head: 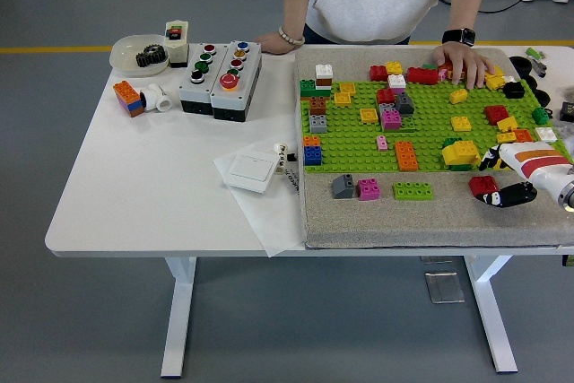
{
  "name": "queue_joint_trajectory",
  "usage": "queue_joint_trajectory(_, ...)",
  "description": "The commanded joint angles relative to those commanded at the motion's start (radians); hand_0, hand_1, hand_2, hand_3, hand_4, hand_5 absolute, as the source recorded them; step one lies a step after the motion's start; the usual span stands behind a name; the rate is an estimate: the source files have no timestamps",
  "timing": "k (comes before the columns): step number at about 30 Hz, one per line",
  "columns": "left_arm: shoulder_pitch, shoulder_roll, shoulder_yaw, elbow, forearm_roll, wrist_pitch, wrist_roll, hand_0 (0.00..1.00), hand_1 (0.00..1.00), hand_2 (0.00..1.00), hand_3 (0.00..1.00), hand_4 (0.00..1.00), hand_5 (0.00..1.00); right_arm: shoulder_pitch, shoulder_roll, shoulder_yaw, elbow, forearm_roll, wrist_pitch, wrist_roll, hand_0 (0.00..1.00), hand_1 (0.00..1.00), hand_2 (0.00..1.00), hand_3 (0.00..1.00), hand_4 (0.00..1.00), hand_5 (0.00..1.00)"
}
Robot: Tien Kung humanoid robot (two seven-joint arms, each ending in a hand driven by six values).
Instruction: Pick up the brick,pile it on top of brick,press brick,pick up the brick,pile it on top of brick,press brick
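Note:
My right hand (499, 177) comes in from the right edge, white with orange stripes and black fingertips (508, 195). Its fingers are spread and hold nothing. A red brick (482, 187) lies on the grey mat just left of the thumb, touching it or nearly so. A yellow brick (462, 152) sits on a green brick on the green baseplate (359, 136), just left of the upper fingers. Many other bricks stand on the plate. My left hand is out of view.
A person stands at the far side, one hand (464, 62) on bricks at the plate's back right, the other (273, 42) on the table edge. Grey (343, 187), pink (369, 188) and green (413, 190) bricks lie on the mat (395, 217). Button boxes (221, 76) and a bowl (139, 53) stand at left.

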Motion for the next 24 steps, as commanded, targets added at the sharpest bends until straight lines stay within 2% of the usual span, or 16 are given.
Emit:
queue_joint_trajectory(16, -0.001, 0.0, -0.002, -0.001, 0.003, -0.001, 0.002, 0.79, 0.796, 0.815, 0.642, 0.66, 0.654, 0.012, 0.012, -0.02, -0.048, 0.006, -0.001, 0.005, 0.628, 0.577, 0.598, 0.564, 0.842, 0.361)
queue_joint_trajectory(24, 0.0, -0.001, -0.004, -0.001, 0.009, -0.001, 0.004, 0.791, 0.798, 0.815, 0.643, 0.66, 0.654, 0.013, 0.016, -0.031, -0.058, 0.001, -0.014, 0.004, 0.588, 0.534, 0.55, 0.522, 0.802, 0.358)
